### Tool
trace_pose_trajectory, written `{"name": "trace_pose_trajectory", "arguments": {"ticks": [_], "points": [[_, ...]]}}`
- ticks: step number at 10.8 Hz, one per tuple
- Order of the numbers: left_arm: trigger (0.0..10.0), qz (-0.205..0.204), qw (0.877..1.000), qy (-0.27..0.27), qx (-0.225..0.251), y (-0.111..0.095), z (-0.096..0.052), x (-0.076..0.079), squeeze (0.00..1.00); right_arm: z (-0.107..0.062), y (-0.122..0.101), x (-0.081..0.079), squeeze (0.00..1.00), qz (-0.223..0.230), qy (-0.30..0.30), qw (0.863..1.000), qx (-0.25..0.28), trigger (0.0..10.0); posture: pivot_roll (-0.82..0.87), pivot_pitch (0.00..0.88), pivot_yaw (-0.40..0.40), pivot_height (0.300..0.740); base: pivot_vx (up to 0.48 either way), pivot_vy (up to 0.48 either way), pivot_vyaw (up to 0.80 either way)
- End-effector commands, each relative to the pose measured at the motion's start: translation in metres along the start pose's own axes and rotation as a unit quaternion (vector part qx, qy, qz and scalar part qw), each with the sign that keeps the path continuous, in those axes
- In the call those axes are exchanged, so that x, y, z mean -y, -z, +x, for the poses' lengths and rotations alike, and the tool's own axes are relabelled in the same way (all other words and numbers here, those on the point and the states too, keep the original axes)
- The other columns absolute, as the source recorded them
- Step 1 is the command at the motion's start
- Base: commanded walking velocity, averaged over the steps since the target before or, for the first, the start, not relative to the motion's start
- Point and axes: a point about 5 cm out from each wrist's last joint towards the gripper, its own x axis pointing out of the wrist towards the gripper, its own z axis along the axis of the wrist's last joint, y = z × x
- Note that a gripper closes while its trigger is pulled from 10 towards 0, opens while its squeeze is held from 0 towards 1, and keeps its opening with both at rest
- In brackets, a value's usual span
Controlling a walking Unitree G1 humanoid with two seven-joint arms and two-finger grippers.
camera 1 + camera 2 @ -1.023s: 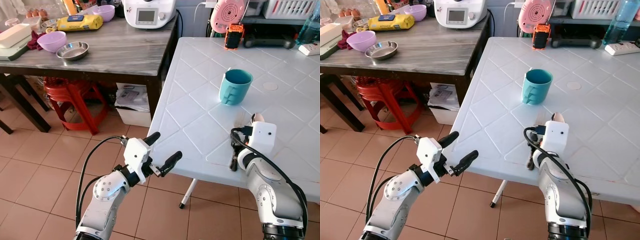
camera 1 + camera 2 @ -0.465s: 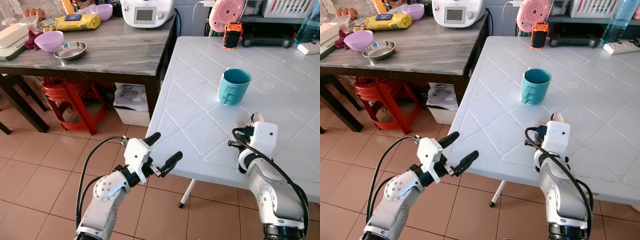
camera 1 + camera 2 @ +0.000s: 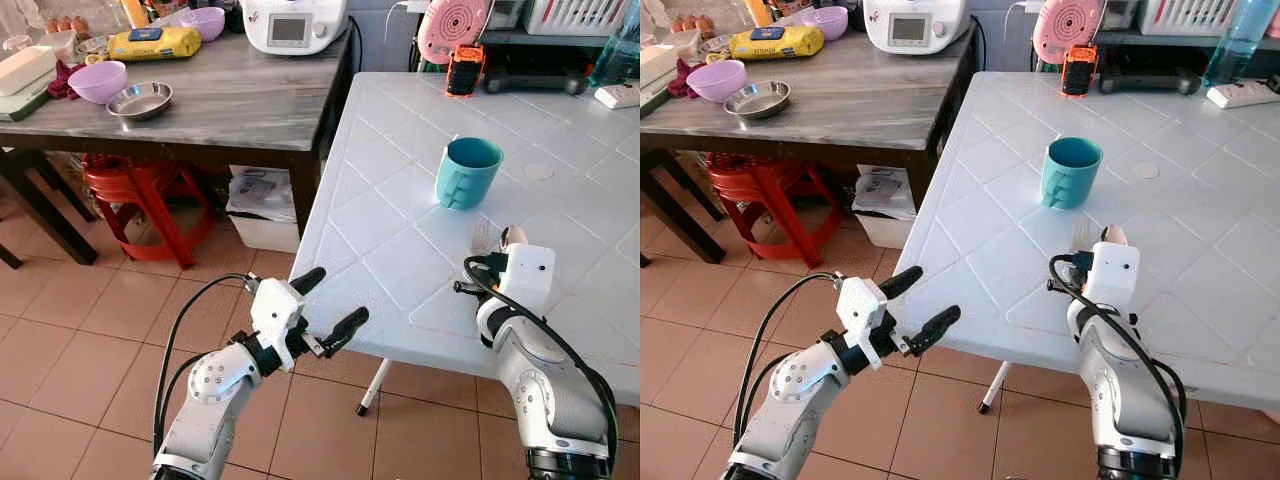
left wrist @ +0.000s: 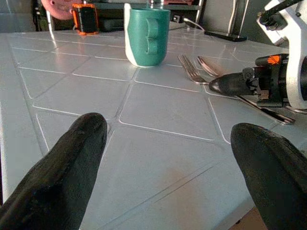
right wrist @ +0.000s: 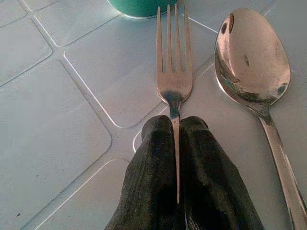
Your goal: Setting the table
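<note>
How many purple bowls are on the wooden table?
2. One purple bowl sits beside the metal dish; the other purple bowl is at the back, by the white appliance. More may be hidden.

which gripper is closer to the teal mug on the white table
Right. The right gripper is shut on the silver fork, whose tines nearly reach the teal ceramic mug. The left gripper hovers open at the white plastic table's near edge, farther off.

Wooden counter [image 3: 240, 100] carries a steel bowl [image 3: 140, 100], purple bowl [image 3: 104, 81], yellow pack [image 3: 155, 43] and a white kitchen machine [image 3: 296, 24] at its far edge. Red stool [image 3: 140, 190] underneath, on the tiled floor [image 3: 90, 330].
</note>
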Motion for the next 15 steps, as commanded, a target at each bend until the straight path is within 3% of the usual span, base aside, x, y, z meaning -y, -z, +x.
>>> {"name": "trace_pose_trajectory", "arguments": {"ticks": [1, 2, 4, 6, 10, 11, 12, 15], "points": [[10.0, 0.000, 1.000, 0.001, -0.001, 0.000, -0.003, -0.001, 0.00, 0.000, 0.022, -0.005, 0.00, 0.009, -0.011, 0.999, -0.050, 0.0, -0.22, 0.122, 0.086, 0.740, 0.000, 0.000, 0.00], [10.0, 0.000, 1.000, 0.000, 0.000, 0.000, -0.002, -0.001, 0.00, 0.000, 0.018, -0.006, 0.00, 0.010, -0.015, 0.999, -0.040, 0.0, -0.22, 0.120, 0.084, 0.740, 0.000, 0.000, 0.00], [10.0, 0.005, 1.000, -0.014, 0.003, -0.001, 0.001, -0.004, 0.00, -0.002, -0.005, -0.014, 0.00, 0.017, -0.035, 0.999, 0.030, 0.0, -0.22, 0.116, 0.082, 0.740, 0.000, 0.000, 0.00], [10.0, 0.010, 0.999, -0.033, 0.013, -0.006, 0.005, -0.010, 0.00, -0.010, -0.038, -0.022, 0.00, 0.015, -0.044, 0.987, 0.151, 0.0, -0.22, 0.113, 0.082, 0.740, 0.000, 0.000, 0.00], [10.0, 0.012, 0.997, -0.066, 0.032, -0.013, 0.010, -0.016, 0.00, -0.023, -0.056, -0.030, 0.00, -0.007, -0.052, 0.968, 0.244, 0.0, -0.22, 0.110, 0.079, 0.740, 0.000, 0.000, 0.00], [10.0, 0.019, 0.995, -0.096, 0.030, -0.013, 0.011, -0.020, 0.00, -0.026, -0.056, -0.033, 0.00, -0.027, -0.052, 0.966, 0.253, 9.5, -0.22, 0.109, 0.077, 0.740, 0.000, 0.000, 0.00], [10.0, 0.031, 0.990, -0.134, 0.016, -0.009, 0.011, -0.026, 0.00, -0.027, -0.056, -0.034, 0.00, -0.032, -0.054, 0.964, 0.258, 10.0, -0.22, 0.109, 0.076, 0.740, 0.000, 0.000, 0.00], [10.0, 0.033, 0.977, -0.208, 0.013, -0.011, 0.012, -0.041, 0.00, -0.032, -0.052, -0.030, 0.00, -0.062, -0.034, 0.960, 0.270, 10.0, -0.23, 0.114, 0.072, 0.740, 0.000, 0.000, 0.00]]}}
